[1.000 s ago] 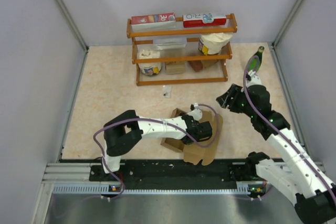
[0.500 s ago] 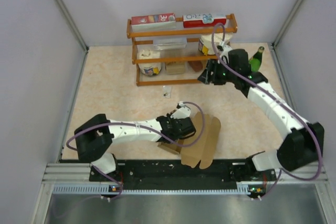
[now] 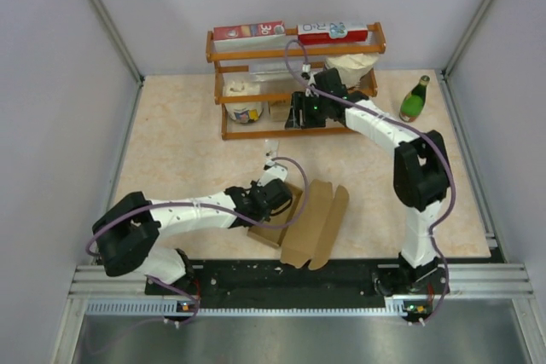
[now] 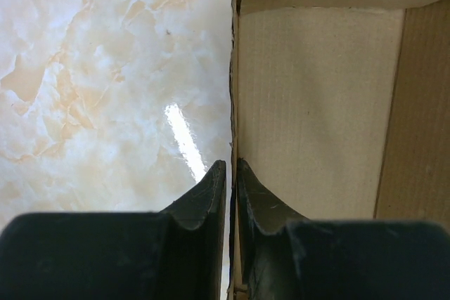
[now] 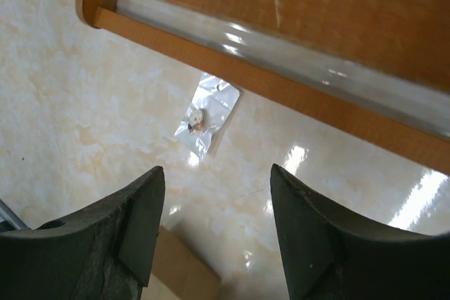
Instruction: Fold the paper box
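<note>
From above, you see the paper box [image 3: 320, 223] lying near the front edge of the table [image 3: 183, 142], mostly flat with its flaps spread out to the right. Your left gripper [image 3: 273, 201] sits on the box's left part. Your right gripper [image 3: 298, 112] is well apart from it, up against the wooden shelf [image 3: 294, 55], and a green bottle [image 3: 415, 100] stands off to the right. In your left wrist view, the left gripper [image 4: 230, 173] is pinched almost closed on the thin upright edge of the paper box [image 4: 316, 103], with one dark finger on each side of the cardboard and the marbled table [image 4: 105, 68] to the left. In your right wrist view, the right gripper [image 5: 216, 194] is spread wide and holds nothing. It hangs just below the shelf [image 5: 281, 5] rail, over a small clear packet [image 5: 206, 121] lying on the table [image 5: 91, 103], and a corner of the paper box [image 5: 186, 272] shows at the bottom.
</note>
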You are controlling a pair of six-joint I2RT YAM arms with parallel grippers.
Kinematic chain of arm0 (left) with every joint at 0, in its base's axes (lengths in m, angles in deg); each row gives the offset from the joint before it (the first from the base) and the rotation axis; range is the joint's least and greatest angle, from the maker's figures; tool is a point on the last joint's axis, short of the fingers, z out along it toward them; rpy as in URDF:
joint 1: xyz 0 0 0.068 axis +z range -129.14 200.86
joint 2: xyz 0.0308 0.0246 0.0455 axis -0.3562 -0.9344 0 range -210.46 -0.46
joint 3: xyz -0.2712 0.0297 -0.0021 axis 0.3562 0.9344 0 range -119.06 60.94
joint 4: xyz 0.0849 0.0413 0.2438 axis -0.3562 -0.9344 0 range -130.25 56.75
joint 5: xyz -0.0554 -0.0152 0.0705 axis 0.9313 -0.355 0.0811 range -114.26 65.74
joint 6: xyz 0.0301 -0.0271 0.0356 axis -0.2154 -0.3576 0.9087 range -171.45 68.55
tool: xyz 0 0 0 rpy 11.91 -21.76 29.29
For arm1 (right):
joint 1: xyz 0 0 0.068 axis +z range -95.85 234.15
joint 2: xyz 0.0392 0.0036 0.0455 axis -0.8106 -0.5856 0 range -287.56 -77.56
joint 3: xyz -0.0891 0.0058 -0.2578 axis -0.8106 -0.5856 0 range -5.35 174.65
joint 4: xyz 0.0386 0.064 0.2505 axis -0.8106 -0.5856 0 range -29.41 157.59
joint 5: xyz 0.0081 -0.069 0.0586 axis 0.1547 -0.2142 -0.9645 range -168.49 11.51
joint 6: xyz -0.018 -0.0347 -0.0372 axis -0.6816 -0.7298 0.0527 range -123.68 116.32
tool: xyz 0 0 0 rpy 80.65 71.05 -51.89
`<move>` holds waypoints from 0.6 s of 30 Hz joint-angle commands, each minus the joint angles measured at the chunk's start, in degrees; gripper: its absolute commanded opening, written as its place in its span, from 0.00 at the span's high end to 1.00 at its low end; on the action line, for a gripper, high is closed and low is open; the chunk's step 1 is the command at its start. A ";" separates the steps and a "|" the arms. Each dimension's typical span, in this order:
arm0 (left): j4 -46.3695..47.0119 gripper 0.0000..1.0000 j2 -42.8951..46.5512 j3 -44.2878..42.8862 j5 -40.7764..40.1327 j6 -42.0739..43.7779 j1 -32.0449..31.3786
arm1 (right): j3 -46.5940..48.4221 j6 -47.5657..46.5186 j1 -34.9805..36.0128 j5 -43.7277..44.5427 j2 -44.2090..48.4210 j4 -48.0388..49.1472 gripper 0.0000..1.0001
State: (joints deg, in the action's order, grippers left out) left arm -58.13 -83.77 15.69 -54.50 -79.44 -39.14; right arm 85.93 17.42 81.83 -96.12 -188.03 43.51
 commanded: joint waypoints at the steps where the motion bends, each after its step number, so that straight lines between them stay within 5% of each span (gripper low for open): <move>1: 3.53 0.84 3.41 2.10 1.67 -0.05 2.17 | 8.28 -0.36 1.67 0.31 -6.14 -1.59 0.39; 9: 4.85 0.84 7.45 6.49 3.61 -0.31 4.63 | 17.87 0.69 4.83 1.01 -16.69 -4.93 0.43; 18: 5.02 0.83 11.15 9.04 4.66 -0.84 5.78 | 14.19 1.57 8.53 5.31 -16.18 -5.28 0.45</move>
State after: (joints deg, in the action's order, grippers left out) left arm -55.29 -74.81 23.95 -50.47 -79.81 -33.83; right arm 102.39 18.16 89.07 -93.98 -204.32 39.06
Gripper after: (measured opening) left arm 0.165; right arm 0.547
